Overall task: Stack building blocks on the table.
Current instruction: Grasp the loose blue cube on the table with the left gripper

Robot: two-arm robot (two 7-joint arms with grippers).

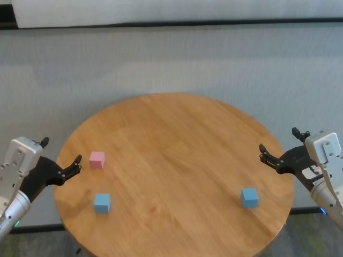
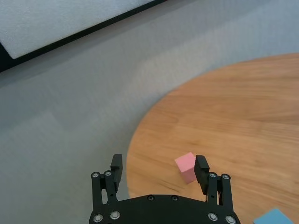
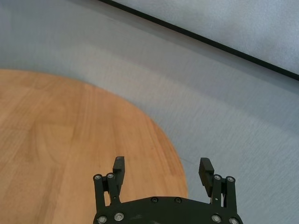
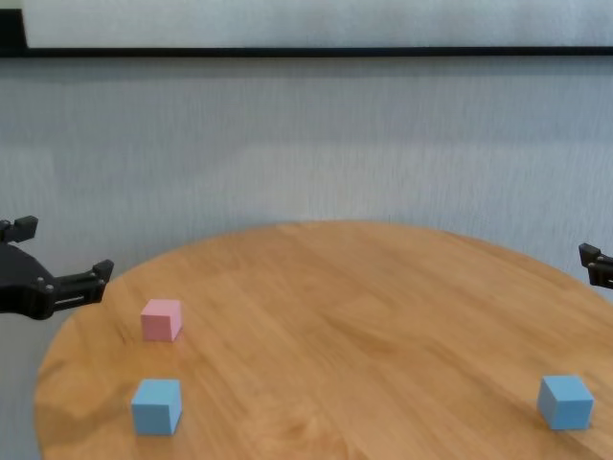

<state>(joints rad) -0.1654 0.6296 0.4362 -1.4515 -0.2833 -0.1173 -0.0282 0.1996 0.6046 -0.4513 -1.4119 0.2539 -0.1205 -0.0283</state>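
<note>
Three building blocks lie apart on the round wooden table (image 1: 177, 134). The pink cube (image 1: 97, 159) is at the left, with a light blue cube (image 1: 102, 202) just in front of it. The second light blue cube (image 1: 249, 197) is at the front right. My left gripper (image 1: 61, 151) is open and empty at the table's left edge, just left of the pink cube (image 2: 187, 167). My right gripper (image 1: 278, 139) is open and empty at the table's right edge, behind the right blue cube. No cube rests on another.
Grey carpet (image 1: 171, 59) shows below the table, with a grey wall and dark baseboard (image 1: 171, 22) at the back. The table's edge curves close under both grippers (image 3: 162, 163).
</note>
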